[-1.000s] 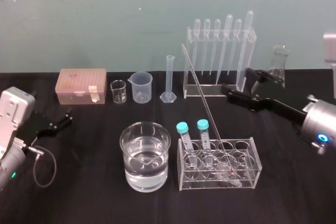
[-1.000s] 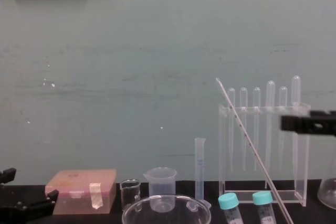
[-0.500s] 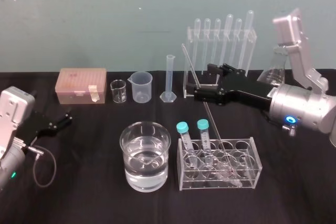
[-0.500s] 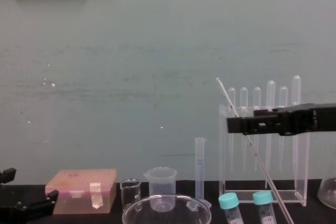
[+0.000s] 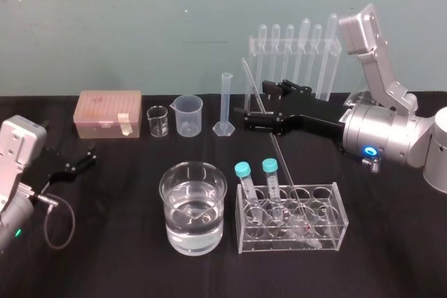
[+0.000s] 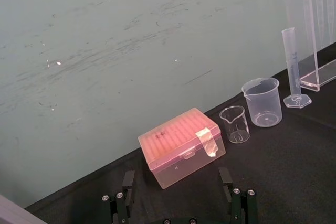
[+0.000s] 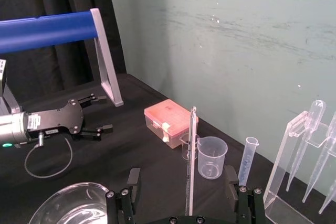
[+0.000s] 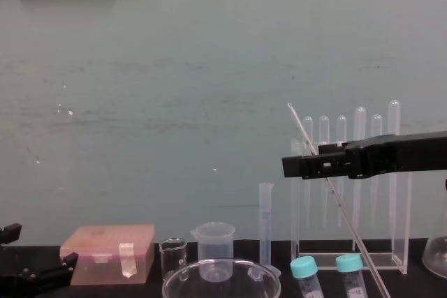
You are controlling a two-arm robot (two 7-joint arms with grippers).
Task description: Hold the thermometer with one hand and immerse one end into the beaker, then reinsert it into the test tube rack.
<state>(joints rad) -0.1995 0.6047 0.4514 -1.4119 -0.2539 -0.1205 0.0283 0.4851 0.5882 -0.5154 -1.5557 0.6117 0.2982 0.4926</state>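
Head view: the right gripper point(image 5: 255, 107) reaches in across the table at mid-height of the thermometer point(image 5: 275, 146), which leans tilted with its lower end in the low clear test tube rack point(image 5: 328, 239), beside two blue-capped tubes point(image 5: 242, 172). Its fingers are spread wide, one on each side of the rod, gripping nothing. The left gripper point(image 5: 73, 164) lies parked at the table's left, fingers apart and empty. The plastic beaker point(image 5: 188, 115) stands near the wall.

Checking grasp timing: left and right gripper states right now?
Left gripper: open, empty, parked on the robot's left.
Right gripper: open, fingers either side of the thermometer, not clamped.
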